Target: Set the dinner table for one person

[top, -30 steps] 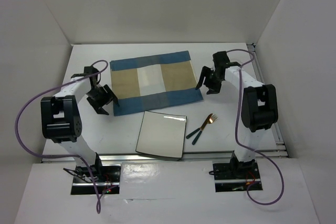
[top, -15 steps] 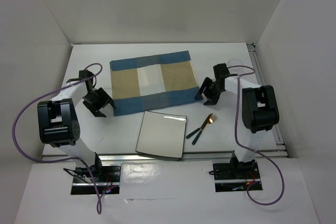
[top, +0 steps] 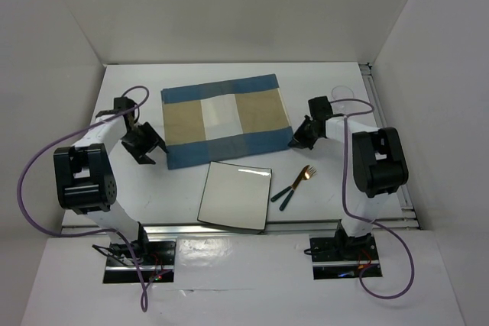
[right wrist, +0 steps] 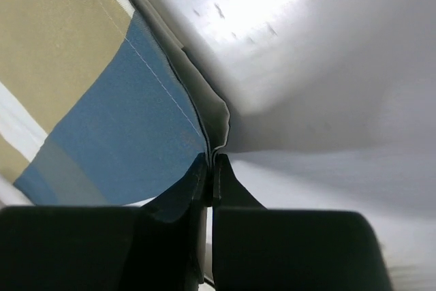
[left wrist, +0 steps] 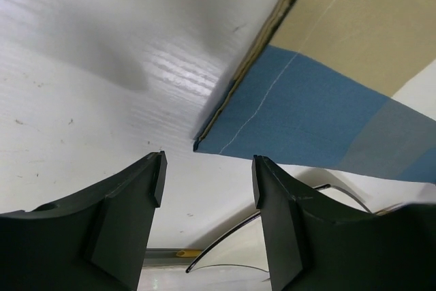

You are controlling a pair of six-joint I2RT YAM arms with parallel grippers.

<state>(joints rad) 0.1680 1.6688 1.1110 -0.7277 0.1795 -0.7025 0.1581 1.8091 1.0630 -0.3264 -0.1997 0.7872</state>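
Dinner table [top: 176, 185], long axis left-right, placemat [top: 225, 120] nearly parallel

We found the dinner table [top: 183, 177] evenly bright from overhead, with glare lining the plate [top: 233, 198]. A soft shadow lay ahead of the left gripper [left wrist: 208, 163]. The right gripper's fingertips and the pinched placemat [right wrist: 102, 100] were sharp.

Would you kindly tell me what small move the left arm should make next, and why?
Probably ease the left gripper forward until its open fingers straddle the placemat at its near-left corner, then close. The right gripper is shut on the opposite near corner, while this corner lies just ahead, ungripped.
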